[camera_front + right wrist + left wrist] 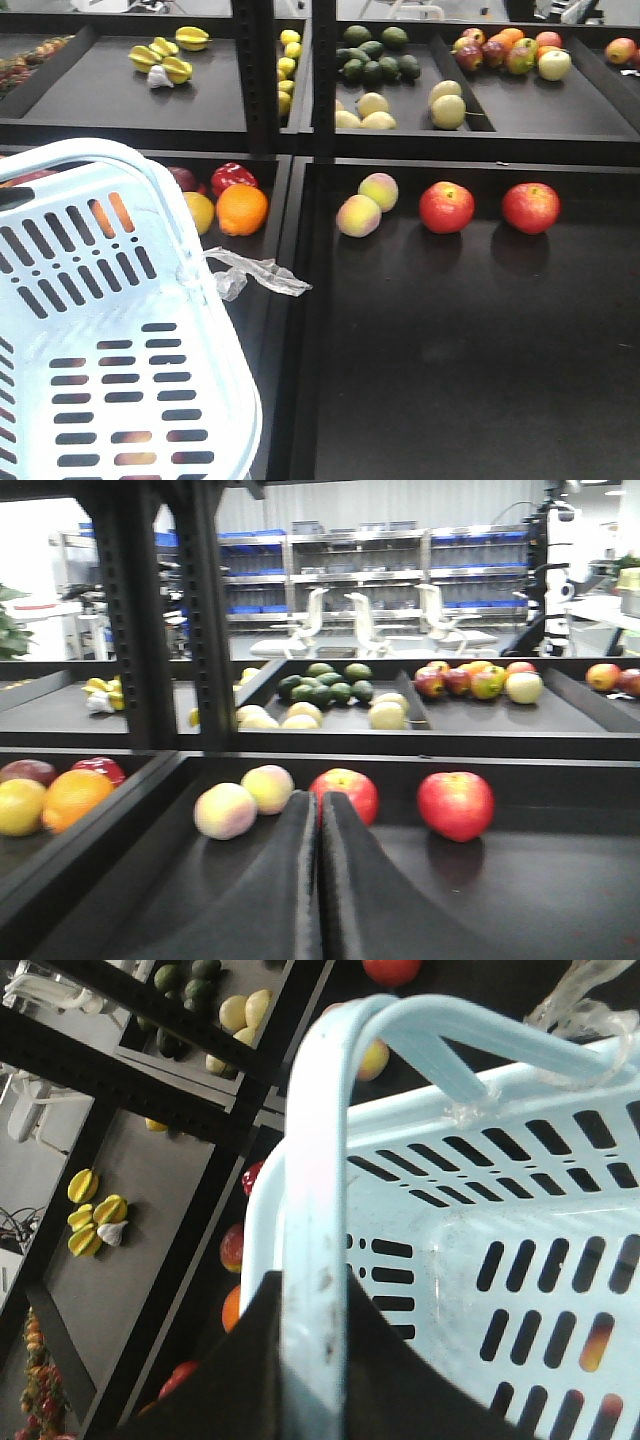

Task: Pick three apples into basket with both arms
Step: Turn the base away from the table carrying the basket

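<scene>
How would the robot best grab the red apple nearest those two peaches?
Grip the red apple across its round middle, probably from above, pinching side to side: bare shelf shows on both sides, with the peaches and other apple clear of it.

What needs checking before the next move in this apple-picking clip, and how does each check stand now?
1. Left tool gripping the basket by its handle: ok.
2. Right tool open for a grasp: not ok, shut and empty.
3. Right tool lined up with the apple nearer the peaches: ok, straight ahead.
4. That apple apart from the peaches and the other apple: ok.
5. Apples already inside the basket: cannot tell, only colours through the slots.
</scene>
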Motion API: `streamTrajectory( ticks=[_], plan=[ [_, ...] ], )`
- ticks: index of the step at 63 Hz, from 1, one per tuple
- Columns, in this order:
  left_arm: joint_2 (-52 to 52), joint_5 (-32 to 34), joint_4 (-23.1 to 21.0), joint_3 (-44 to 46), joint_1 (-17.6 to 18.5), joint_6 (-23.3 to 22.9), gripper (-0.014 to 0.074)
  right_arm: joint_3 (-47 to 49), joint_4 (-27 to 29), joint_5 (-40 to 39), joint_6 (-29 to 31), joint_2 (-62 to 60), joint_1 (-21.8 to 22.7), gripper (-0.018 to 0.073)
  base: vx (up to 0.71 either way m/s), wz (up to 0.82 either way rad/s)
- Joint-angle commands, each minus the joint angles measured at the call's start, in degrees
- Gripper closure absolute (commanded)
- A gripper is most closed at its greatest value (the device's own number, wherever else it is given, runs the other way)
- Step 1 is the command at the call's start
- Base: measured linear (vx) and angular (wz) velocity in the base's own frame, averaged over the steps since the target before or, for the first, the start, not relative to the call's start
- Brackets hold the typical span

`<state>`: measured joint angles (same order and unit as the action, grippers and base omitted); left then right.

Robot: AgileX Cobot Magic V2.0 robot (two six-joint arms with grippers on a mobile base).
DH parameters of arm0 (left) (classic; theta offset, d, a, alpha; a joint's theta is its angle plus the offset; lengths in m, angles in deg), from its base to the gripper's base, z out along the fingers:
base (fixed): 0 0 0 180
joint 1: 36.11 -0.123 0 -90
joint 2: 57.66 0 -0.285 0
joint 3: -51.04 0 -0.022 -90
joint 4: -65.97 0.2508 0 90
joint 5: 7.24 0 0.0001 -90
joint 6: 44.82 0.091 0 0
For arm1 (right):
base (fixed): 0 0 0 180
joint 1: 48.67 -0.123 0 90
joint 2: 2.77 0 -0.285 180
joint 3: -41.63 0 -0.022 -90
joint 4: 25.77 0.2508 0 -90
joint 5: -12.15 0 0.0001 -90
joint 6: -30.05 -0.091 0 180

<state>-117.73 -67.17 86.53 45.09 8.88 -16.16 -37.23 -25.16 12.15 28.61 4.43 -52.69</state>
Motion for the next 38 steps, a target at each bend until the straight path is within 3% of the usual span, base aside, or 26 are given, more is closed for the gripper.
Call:
streamTrajectory(
  ticks=[1,38],
  plan=[
    [0.8,4.4,1.0,1.9,0.2,-0.8,0.0603,-0.8,-0.2,-4.2,0.4,-0.4,0.0,0.0568,-0.06,0.26],
    [0.8,4.4,1.0,1.9,0.2,-0.8,0.0603,-0.8,-0.2,-4.2,0.4,-0.4,0.0,0.0568,-0.08,0.35]
  ],
)
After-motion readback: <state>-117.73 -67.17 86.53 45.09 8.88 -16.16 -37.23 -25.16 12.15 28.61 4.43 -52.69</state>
